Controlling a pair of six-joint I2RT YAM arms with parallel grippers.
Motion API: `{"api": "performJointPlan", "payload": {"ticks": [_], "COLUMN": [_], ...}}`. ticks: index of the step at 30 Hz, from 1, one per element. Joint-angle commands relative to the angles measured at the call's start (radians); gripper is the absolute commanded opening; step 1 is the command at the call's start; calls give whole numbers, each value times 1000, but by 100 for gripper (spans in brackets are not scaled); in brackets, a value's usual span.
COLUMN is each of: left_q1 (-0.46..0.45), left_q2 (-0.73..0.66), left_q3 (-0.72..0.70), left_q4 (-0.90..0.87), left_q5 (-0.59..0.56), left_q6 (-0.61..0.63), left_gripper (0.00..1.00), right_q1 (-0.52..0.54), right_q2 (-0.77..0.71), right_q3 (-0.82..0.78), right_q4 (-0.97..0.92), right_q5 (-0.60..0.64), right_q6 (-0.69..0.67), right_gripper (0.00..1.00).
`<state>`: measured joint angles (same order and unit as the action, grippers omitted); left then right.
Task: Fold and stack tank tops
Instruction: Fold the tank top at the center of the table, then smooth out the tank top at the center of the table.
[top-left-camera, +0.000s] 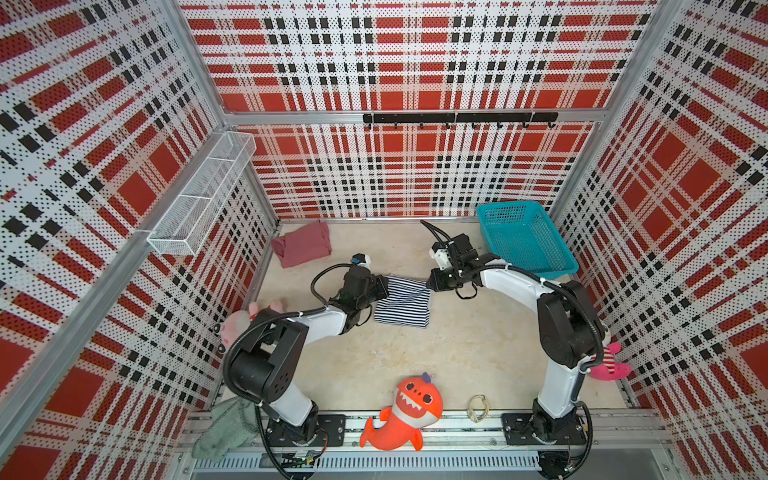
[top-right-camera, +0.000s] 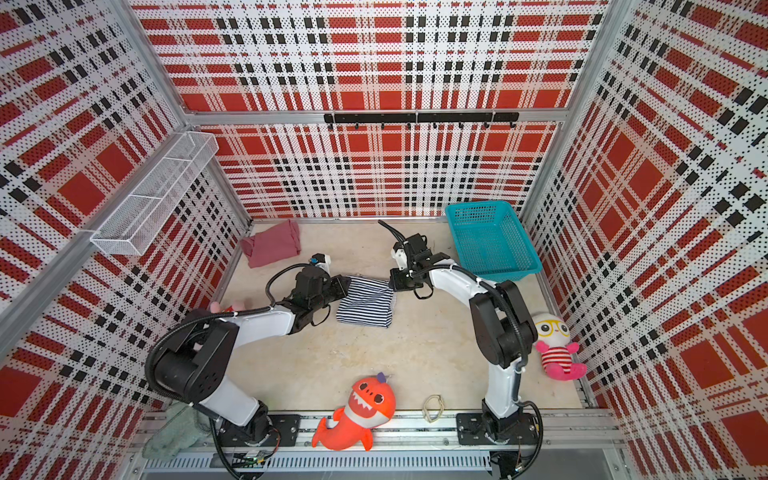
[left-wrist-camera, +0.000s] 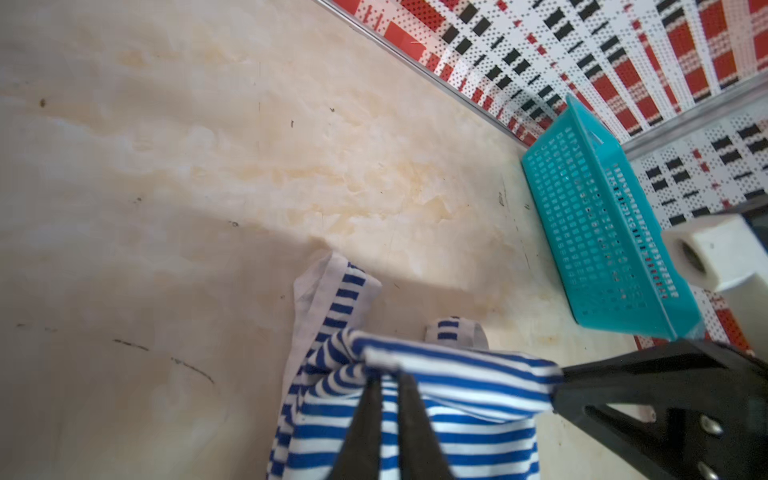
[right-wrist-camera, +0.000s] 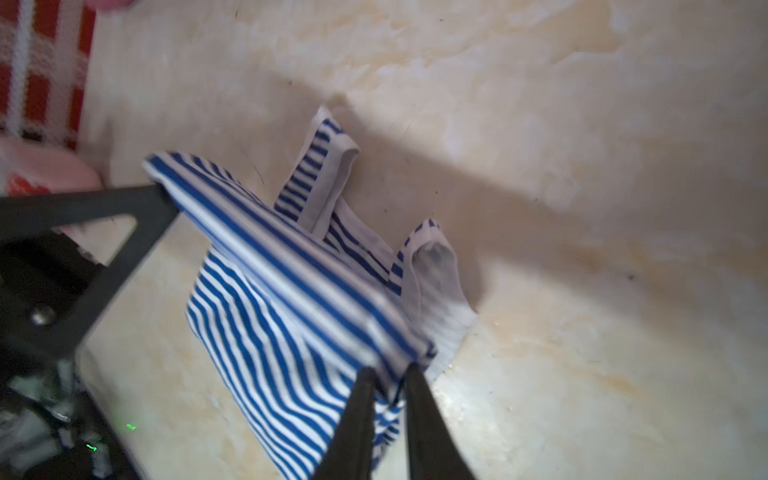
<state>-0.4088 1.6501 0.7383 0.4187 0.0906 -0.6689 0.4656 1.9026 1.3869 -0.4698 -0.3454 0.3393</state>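
From where I stand, the striped tank top sits near the middle of the table, a touch toward 12 o'clock. Its far edge is raised and stretched between the left gripper at the 9 o'clock end and the right gripper at the 3 o'clock end; the rest slopes down to the tabletop toward 6 o'clock.

Only the wrist views show the fingers. The left wrist view has the left gripper with fingers slightly parted and the striped hem across their tips; the right wrist view shows the same of the right gripper. Both also show the shoulder straps lying on the table beyond the raised edge.

Only the top views take in the whole maroon tank top, folded at 11 o'clock by the wall, well apart from the striped one; the teal basket stands at 1 o'clock.
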Motion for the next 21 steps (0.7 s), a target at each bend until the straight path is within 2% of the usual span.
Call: {"api": "performJointPlan", "payload": {"ticks": [1,3,7,9,12,16,21], "left_q1": [33,39,11,-38,-102,-94,-82], "left_q2": [22,-12,-103,-133,-145,-125,-48], "left_q3": [64,82,90,47,-57,-240,-300], "left_q4": [66,40,-64,-76,6,214,318], "left_q5": [65,57,21,2,-45,-65,-78], "left_q6": [34,46,48,6,-89,-247,-294], "left_gripper": [49,56,57,54,48,41,42], "right_q1": [-31,-31,4,55,127,163,163], "right_q2": [15,-10,-117,-165,-203,-231,-180], "right_q3": [51,53,-38,-108,-205,-361,-485], "right_q4": [8,4,54,114,208,401,540], "right_q5": [25,54,80,65,31,-34,-30], "right_q6": [-22,-23,41,93,198,368,436], "right_gripper": [46,52,54,49,38,24,19]}}
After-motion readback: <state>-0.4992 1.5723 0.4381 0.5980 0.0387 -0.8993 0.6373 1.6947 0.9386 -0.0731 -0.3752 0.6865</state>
